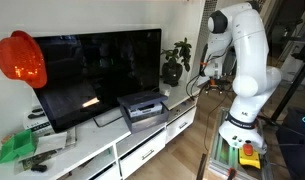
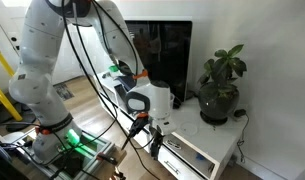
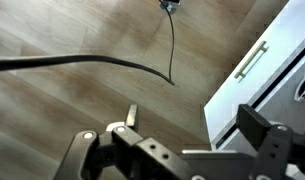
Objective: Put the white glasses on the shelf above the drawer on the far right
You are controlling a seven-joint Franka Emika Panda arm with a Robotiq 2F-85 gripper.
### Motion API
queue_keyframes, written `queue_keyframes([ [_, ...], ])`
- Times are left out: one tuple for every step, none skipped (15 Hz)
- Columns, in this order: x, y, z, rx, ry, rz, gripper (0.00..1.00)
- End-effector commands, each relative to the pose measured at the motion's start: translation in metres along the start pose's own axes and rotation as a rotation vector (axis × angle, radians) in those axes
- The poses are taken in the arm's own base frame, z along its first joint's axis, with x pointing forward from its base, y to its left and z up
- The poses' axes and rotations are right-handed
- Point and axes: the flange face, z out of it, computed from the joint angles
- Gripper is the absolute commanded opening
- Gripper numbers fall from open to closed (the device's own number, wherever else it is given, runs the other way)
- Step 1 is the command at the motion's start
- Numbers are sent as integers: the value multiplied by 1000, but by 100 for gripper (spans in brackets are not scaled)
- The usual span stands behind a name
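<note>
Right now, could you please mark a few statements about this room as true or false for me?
1. The television screen is dark. True.
2. The potted plant stands on the floor. False: it stands on the white cabinet.
3. A black cable crosses the wooden floor in the wrist view. True.
4. The red object is right beside the plant. False: it is at the television's opposite end.

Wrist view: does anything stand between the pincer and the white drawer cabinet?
Only a thin black cable crosses the wooden floor ahead of the pincer, short of the white cabinet. The glasses themselves cannot be made out.
</note>
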Motion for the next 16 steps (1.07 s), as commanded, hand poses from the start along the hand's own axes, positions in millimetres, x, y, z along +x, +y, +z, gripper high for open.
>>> queue_keyframes([
  [-14, 5, -33, 8, 56, -71, 100],
  [-16, 6, -40, 15, 69, -93, 100],
  [-18, 7, -48, 35, 91, -116, 100],
  [-20, 7, -57, 60, 109, -133, 100],
  [-22, 7, -66, 91, 120, -142, 100],
  [-24, 7, -75, 123, 130, -141, 100],
  [-26, 8, -83, 158, 141, -141, 100],
  [-28, 8, -91, 194, 155, -147, 100],
  [-29, 9, -99, 230, 168, -135, 100],
  [-17, 1, -78, 150, 134, -130, 100],
  [-19, 2, -86, 179, 146, -131, 100],
  [-20, 4, -92, 197, 155, -132, 100],
  [-21, 5, -95, 206, 159, -131, 100],
  [-22, 6, -96, 211, 159, -130, 100],
  [-23, 6, -96, 212, 158, -130, 100],
  [-23, 6, -96, 212, 158, -130, 100],
])
